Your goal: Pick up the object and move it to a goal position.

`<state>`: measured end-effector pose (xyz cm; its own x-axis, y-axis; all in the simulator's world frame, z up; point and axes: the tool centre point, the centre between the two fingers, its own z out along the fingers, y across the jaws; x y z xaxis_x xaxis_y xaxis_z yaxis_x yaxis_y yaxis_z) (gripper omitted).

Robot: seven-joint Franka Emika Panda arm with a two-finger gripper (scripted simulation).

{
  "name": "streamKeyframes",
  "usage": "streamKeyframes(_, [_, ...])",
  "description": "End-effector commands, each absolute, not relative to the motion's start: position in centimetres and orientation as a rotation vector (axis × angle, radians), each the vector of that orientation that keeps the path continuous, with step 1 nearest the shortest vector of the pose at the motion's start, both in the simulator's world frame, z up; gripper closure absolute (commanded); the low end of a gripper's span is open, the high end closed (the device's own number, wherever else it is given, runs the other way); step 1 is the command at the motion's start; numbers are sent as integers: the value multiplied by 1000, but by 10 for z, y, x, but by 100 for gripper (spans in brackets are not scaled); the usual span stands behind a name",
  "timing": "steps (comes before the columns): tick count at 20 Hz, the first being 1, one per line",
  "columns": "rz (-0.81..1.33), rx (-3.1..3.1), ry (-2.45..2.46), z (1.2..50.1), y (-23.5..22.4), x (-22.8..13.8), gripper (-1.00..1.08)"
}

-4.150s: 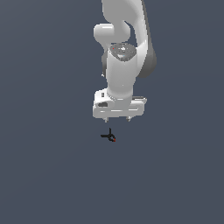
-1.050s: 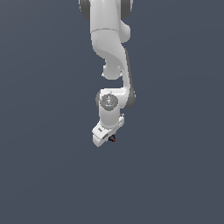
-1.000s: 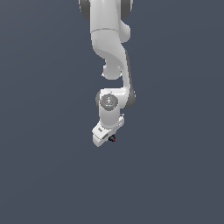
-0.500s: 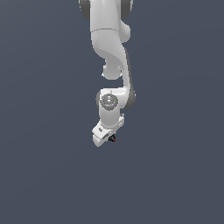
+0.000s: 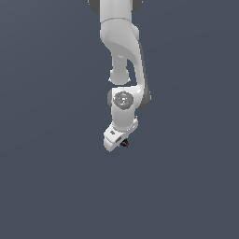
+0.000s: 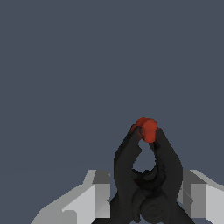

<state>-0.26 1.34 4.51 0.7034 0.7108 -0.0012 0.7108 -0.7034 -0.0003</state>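
While no writing shows, the jaws clamp the black object (image 6: 146,175), red-tipped.

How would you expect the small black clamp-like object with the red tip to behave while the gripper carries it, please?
The object is thin curved black prongs meeting at a red tip, so it probably is light and fairly stiff. Its rounded, narrow arms offer little flat surface, so it may twist or slip between the fingers. Dwarfed by the gripper in the exterior view, a small shift could drop it.
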Motion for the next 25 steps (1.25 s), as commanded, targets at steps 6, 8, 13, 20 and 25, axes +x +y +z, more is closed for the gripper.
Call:
streamKeyframes(6, [-1,2897,1211,103,58,-20,108])
streamKeyframes(8, [-1,2897,1211,121,72,-25,108])
streamKeyframes(13, [-1,2897,1211,160,103,-36,108])
streamKeyframes(20, [-1,2898,1211,195,130,-44,108])
streamKeyframes(25, [0,2898,1211,202,136,-44,108])
